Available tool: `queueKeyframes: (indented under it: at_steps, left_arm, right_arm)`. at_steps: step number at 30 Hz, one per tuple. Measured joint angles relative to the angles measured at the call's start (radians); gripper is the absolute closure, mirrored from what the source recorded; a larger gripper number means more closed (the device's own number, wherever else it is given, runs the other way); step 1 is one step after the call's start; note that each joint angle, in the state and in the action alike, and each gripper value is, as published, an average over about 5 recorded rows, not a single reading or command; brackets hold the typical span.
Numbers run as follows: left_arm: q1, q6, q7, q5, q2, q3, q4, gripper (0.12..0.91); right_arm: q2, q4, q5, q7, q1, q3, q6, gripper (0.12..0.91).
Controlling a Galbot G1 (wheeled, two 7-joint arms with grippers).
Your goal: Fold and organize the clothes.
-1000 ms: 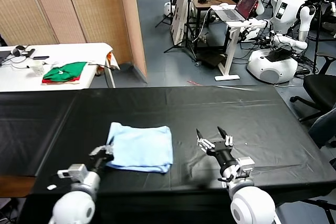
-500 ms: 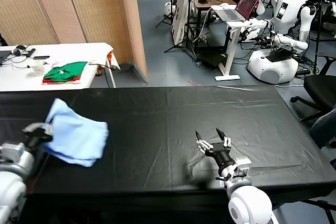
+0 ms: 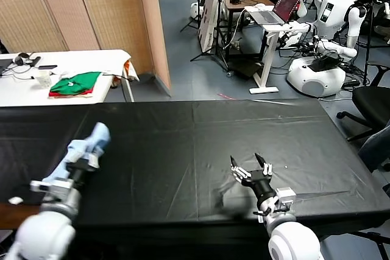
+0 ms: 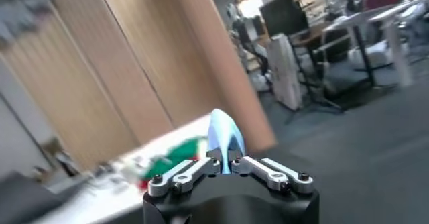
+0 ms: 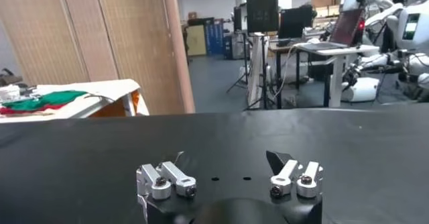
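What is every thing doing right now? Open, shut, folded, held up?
Left gripper: shut on the blue T-shirt, over the table's left part.
Blue T-shirt: bunched up, held off the table.
Right gripper: open, holding nothing, low over the black table.
Green-and-red clothes: folded, lying on the white table behind.

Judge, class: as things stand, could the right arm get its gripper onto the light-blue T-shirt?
Probably not. The T-shirt is bunched in the shut left gripper at the black table's far left, while the right gripper, open, sits near the front right. Nothing lies between them, but the gap looks too wide.
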Motion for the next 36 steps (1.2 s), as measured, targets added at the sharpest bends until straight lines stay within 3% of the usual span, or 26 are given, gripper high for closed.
queueKeyframes:
  at_steps: [6,11,14,17,22,25,29,36]
  left_arm:
    - [-0.029,-0.001,-0.037,0.076,-0.152,0.195,0.029,0.845]
    - [-0.053,-0.014,-0.039,0.135,-0.266,0.311,0.068,0.84]
    - [-0.07,-0.028,-0.021,0.153,-0.324,0.361,0.089,0.747]
    - [-0.082,-0.058,0.009,0.154,-0.359,0.393,0.094,0.563]
    - [-0.084,-0.153,0.061,0.157,-0.356,0.396,0.079,0.262]
    - [-0.093,-0.198,0.05,0.17,-0.332,0.369,0.061,0.158]
    - [-0.101,-0.211,0.026,0.165,-0.293,0.318,0.032,0.126]
    - [-0.074,-0.21,0.016,0.209,-0.259,0.242,0.004,0.123]
  right_arm:
    - [0.002,-0.013,0.008,-0.005,0.007,-0.014,-0.008,0.118]
    - [-0.011,-0.034,0.094,-0.015,0.029,-0.042,-0.055,0.118]
    - [-0.024,-0.042,0.18,-0.018,0.047,-0.064,-0.102,0.118]
    - [-0.038,-0.051,0.275,-0.015,0.068,-0.086,-0.15,0.118]
    - [-0.046,-0.081,0.391,-0.001,0.111,-0.131,-0.193,0.118]
    - [-0.036,-0.109,0.416,0.009,0.144,-0.169,-0.199,0.118]
    - [-0.012,-0.156,0.423,0.014,0.192,-0.231,-0.201,0.118]
    - [0.038,-0.255,0.432,0.012,0.276,-0.331,-0.201,0.137]
